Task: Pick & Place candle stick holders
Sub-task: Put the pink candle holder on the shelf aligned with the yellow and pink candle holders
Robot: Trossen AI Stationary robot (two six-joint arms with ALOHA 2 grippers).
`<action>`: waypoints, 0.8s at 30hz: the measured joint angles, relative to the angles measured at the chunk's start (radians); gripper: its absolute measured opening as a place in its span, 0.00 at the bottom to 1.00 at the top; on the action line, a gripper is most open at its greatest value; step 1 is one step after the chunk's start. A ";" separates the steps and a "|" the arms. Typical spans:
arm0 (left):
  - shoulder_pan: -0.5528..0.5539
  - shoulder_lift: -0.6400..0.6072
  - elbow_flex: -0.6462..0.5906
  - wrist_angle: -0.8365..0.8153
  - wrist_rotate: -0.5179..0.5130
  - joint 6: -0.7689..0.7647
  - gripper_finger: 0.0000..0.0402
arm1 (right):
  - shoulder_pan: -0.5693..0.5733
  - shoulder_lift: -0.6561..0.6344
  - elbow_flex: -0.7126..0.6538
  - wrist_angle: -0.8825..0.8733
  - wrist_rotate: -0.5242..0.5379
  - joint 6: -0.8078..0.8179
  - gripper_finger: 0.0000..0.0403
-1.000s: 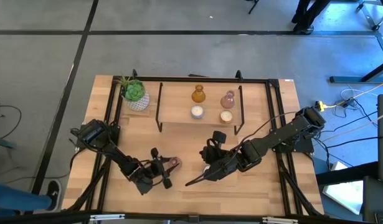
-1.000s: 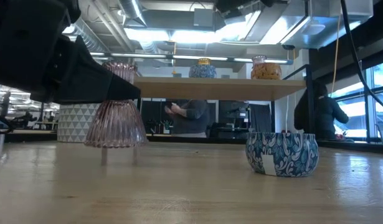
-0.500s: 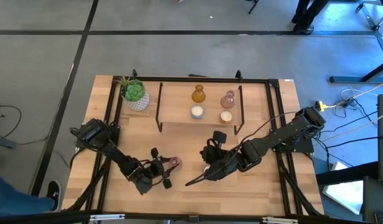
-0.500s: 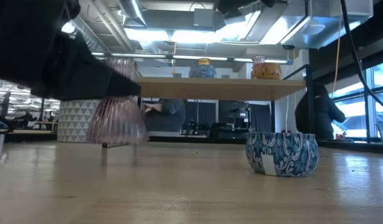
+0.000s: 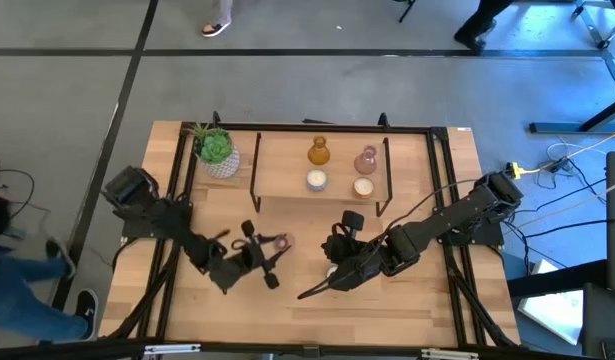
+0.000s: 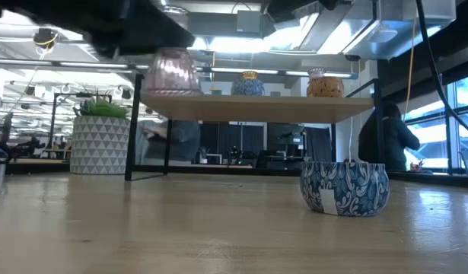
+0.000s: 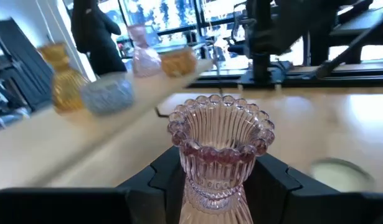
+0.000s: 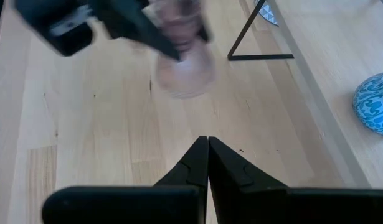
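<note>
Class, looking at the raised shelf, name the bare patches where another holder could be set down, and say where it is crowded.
The shelf's left half is bare, from its left black bar to the amber holder. Its right half is crowded: amber and pink holder behind, two white votives in front. The left tool holds another pink holder lifted off the table.

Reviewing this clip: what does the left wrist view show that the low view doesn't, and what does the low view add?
Only the left wrist view shows the left claw shut on the neck of the pink candle stick holder, with its beaded rim. Only the low view shows the plant pot and that holder lifted clear of the table. Both show the held holder and the shelf with its holders.
</note>
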 joint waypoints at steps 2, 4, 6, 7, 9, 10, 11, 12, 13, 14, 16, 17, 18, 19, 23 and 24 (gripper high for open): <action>0.042 -0.043 -0.014 -0.002 0.034 0.041 0.32 | 0.000 0.000 0.000 0.000 0.000 0.000 0.03; 0.082 -0.100 -0.033 -0.004 0.057 0.087 0.32 | 0.000 0.000 0.000 0.000 -0.003 0.000 0.03; 0.122 -0.168 -0.054 -0.001 0.064 0.129 0.32 | 0.000 0.000 0.000 0.001 -0.003 0.000 0.03; 0.141 -0.206 -0.067 -0.001 0.075 0.151 0.32 | 0.000 0.000 0.000 0.000 -0.003 0.000 0.03; 0.183 -0.278 -0.086 -0.001 0.108 0.198 0.32 | 0.000 0.000 0.000 0.000 -0.003 0.000 0.03; 0.207 -0.314 -0.096 0.000 0.131 0.220 0.32 | 0.000 0.000 0.000 0.001 -0.003 0.000 0.03; 0.232 -0.350 -0.108 0.000 0.150 0.237 0.32 | 0.000 0.000 0.000 0.000 -0.003 0.000 0.03; 0.258 -0.381 -0.119 0.000 0.175 0.245 0.32 | 0.000 0.000 0.000 0.000 -0.003 0.000 0.03; 0.291 -0.410 -0.130 0.000 0.211 0.248 0.32 | 0.000 0.000 0.000 0.001 -0.003 0.000 0.03; 0.326 -0.437 -0.143 -0.006 0.246 0.242 0.32 | 0.000 0.000 0.000 0.001 -0.003 0.000 0.03; 0.403 -0.476 -0.153 -0.045 0.337 0.203 0.32 | 0.000 0.000 0.000 0.001 -0.003 0.004 0.03; 0.445 -0.487 -0.154 -0.070 0.389 0.180 0.32 | 0.000 0.000 0.000 0.001 -0.003 0.010 0.03; 0.483 -0.491 -0.155 -0.093 0.441 0.160 0.32 | 0.000 0.000 0.000 0.001 -0.003 0.017 0.03; 0.521 -0.493 -0.155 -0.114 0.484 0.149 0.32 | 0.000 0.000 0.000 0.001 -0.003 0.020 0.03; 0.650 -0.489 -0.156 -0.128 0.580 0.134 0.32 | 0.000 0.000 0.000 0.001 -0.003 0.023 0.02; 0.677 -0.489 -0.156 -0.128 0.599 0.132 0.32 | 0.000 0.000 0.000 0.001 -0.003 0.025 0.02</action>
